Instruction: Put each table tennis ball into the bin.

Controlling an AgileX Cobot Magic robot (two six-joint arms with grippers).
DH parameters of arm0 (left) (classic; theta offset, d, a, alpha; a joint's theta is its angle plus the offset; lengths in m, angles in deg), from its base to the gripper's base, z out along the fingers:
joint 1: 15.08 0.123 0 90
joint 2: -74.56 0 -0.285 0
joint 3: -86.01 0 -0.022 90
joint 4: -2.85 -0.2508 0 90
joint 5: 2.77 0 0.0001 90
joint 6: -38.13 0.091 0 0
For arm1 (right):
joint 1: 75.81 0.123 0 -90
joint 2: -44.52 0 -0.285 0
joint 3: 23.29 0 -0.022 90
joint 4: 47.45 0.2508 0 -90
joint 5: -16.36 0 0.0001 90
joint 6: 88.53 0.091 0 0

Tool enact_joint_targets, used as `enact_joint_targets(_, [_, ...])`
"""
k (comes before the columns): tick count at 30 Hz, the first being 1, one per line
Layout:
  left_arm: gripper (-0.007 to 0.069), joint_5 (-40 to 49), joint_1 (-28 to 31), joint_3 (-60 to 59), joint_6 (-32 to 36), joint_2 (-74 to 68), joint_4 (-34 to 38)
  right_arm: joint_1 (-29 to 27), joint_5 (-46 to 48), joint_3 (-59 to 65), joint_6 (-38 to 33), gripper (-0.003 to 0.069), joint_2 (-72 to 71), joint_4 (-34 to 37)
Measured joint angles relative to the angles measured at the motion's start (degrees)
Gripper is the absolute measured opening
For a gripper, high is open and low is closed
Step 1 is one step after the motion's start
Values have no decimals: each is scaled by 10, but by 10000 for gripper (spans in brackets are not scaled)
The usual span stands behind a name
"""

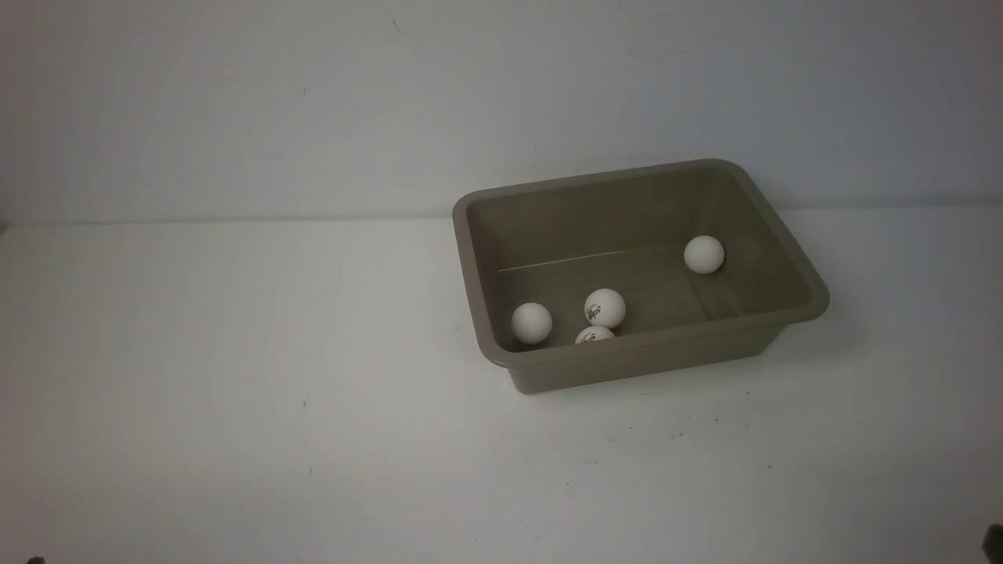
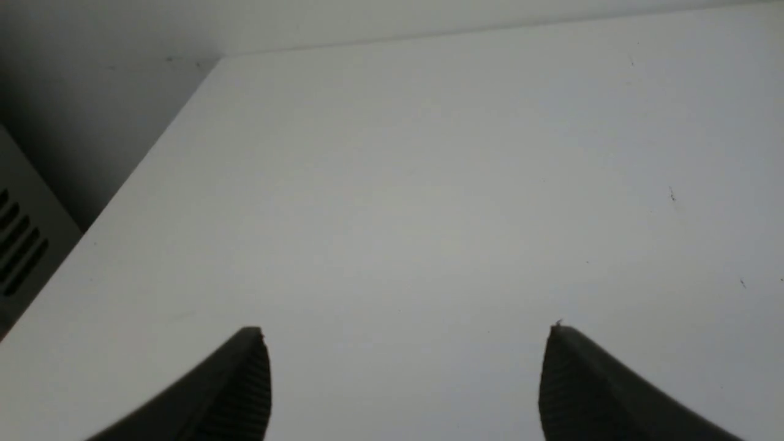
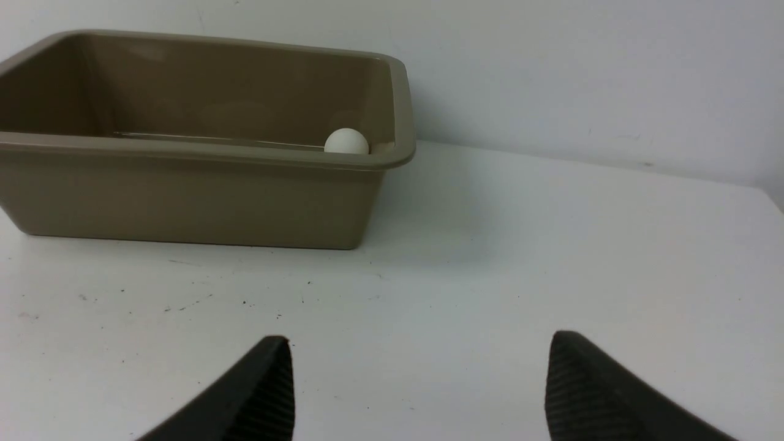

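Observation:
The taupe bin (image 1: 815,298) stands on the white table, right of centre. Several white table tennis balls lie inside it: one (image 1: 531,322) at the near left corner, one with dark print (image 1: 604,307) near the middle, one (image 1: 594,336) half hidden by the near rim, one (image 1: 704,254) toward the far right. In the right wrist view the bin (image 3: 184,196) shows side-on with one ball (image 3: 346,141) peeking over its rim. My right gripper (image 3: 416,349) is open over bare table, well short of the bin. My left gripper (image 2: 407,340) is open over bare table.
A white wall rises behind the table. The table's left edge (image 2: 153,159) drops off beside a grey vented panel (image 2: 21,239). Small dark specks (image 3: 202,300) mark the tabletop in front of the bin.

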Motion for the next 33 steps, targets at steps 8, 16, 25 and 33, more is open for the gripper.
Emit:
enact_joint_targets(8, [531,3,0,0,-5,2,0,0,0,0,-1,501,0,0])
enact_joint_targets(16, [531,4,0,0,-24,2,0,0,0,0,-2,501,0,0])
enact_joint_targets(25, [531,4,0,0,-29,2,0,0,1,0,-2,501,0,0])
enact_joint_targets(33, [531,4,-70,0,-25,2,3,0,1,0,-2,501,0,0])
